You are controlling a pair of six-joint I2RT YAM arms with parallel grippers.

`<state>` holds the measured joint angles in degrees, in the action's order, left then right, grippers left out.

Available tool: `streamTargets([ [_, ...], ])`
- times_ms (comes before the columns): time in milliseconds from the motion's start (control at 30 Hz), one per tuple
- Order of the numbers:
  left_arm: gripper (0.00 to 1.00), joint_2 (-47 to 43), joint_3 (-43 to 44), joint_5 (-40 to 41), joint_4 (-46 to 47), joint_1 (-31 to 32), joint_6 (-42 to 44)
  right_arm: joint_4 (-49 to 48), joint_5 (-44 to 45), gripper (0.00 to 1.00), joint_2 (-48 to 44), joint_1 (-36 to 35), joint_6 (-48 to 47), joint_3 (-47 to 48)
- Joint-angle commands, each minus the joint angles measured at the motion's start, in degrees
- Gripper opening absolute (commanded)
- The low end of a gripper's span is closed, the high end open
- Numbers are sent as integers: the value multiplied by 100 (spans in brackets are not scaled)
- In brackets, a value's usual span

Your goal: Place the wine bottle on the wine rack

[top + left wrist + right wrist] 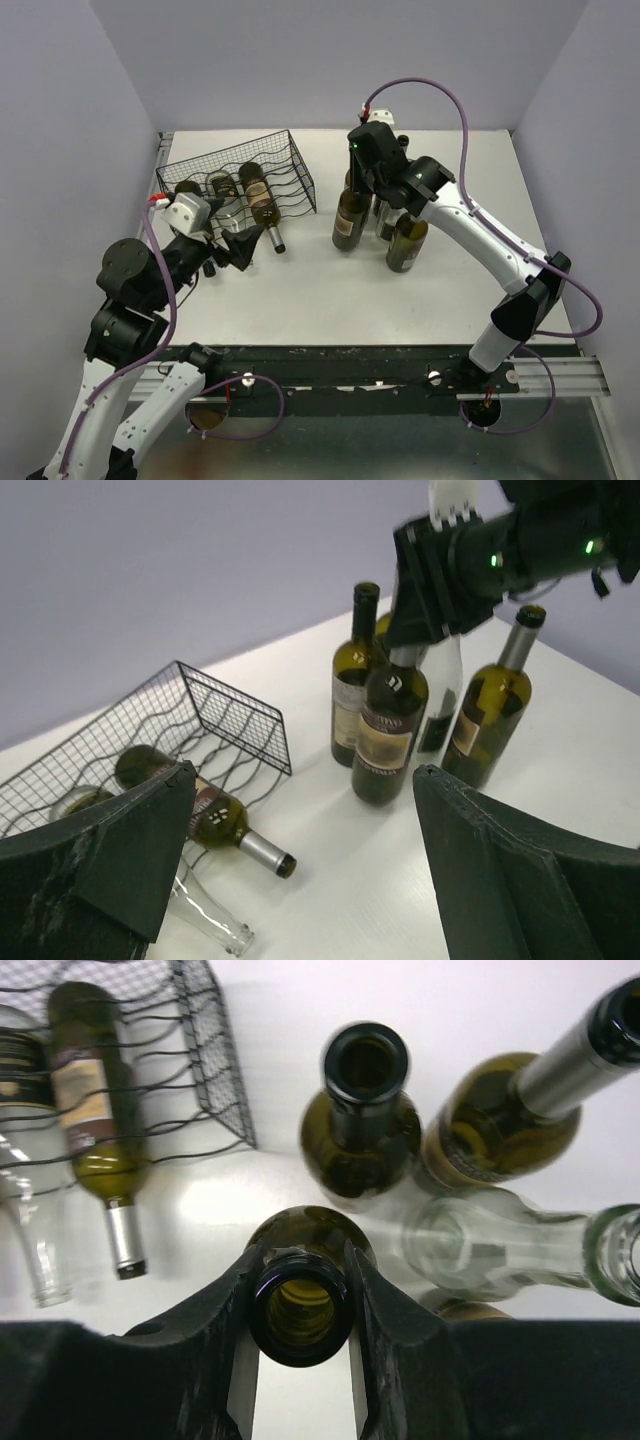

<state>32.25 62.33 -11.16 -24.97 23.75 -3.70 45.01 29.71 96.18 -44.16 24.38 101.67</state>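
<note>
My right tool (301,1260) is clenched on the neck of the wine bottle (300,1310). It stands upright among other standing bottles (408,240) right of centre in the top view — well apart from the wine rack (300,185) at upper left. My left tool (300,880) hangs released, fingers spread wide, high over the counter (320,290) — near the rack's lying bottles (262,200).

Top: high behind, looked down.
Left wrist: high, looked across.
Right wrist: looked down, close above bottle (300,1305).
Shared: rack (300,175).

Upright bottles (350,224) right of wine rack (297,170)
</note>
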Motion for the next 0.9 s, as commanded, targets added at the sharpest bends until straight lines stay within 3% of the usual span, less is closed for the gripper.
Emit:
streamTargets([
  [0,99,123,-553,-825,404,16,-201,-169,-1089,1,-355,4,-39,740],
  [400,99,194,-2522,-2013,2031,16,-210,-353,-3286,1,-425,4,471,1285],
  [867,99,677,-2761,-1881,2102,16,-16,-739,-4702,1,-460,4,822,1452],
])
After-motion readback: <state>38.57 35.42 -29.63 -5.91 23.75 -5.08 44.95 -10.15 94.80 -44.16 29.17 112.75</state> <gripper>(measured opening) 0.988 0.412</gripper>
